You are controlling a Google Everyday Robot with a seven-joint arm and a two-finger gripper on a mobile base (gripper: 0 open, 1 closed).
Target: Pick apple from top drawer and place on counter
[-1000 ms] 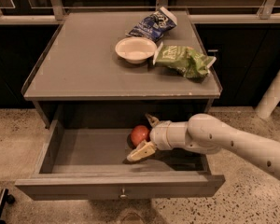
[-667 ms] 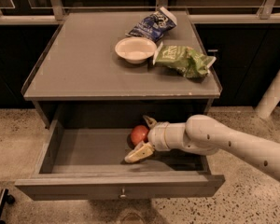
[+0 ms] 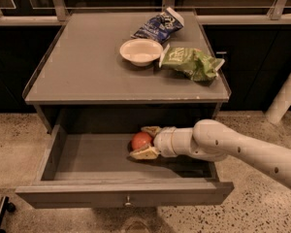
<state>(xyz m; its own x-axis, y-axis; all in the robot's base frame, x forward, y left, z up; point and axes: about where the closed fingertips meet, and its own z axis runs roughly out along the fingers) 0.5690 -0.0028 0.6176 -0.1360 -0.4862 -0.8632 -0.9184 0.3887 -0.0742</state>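
The apple [image 3: 141,141], red with a yellowish patch, sits on the floor of the open top drawer [image 3: 87,159], right of centre and toward the back wall of the compartment. The gripper [image 3: 139,141] is inside the drawer at the apple, reaching in from the right side. Its two pale fingers [image 3: 145,153] bracket the fruit, one behind it against the rear of the drawer, the other in front of it, and both are still closing, so the fingers are noted as not yet clenched on the apple. The apple rests on the drawer floor and is not raised. The white arm [image 3: 233,147] runs from the lower right corner of the view, over the drawer's right wall, to the wrist just beside the apple. The drawer is pulled well out of the cabinet; its flat grey front carries a small round knob [image 3: 127,201] at centre. Above, the table [image 3: 82,76] holds a white bowl [image 3: 141,51] near mid-rear, a green snack bag [image 3: 191,63] touching the bowl's right side, and a blue snack bag [image 3: 157,25] behind the bowl near the back edge. The cabinet stands on a speckled floor [image 3: 262,212].
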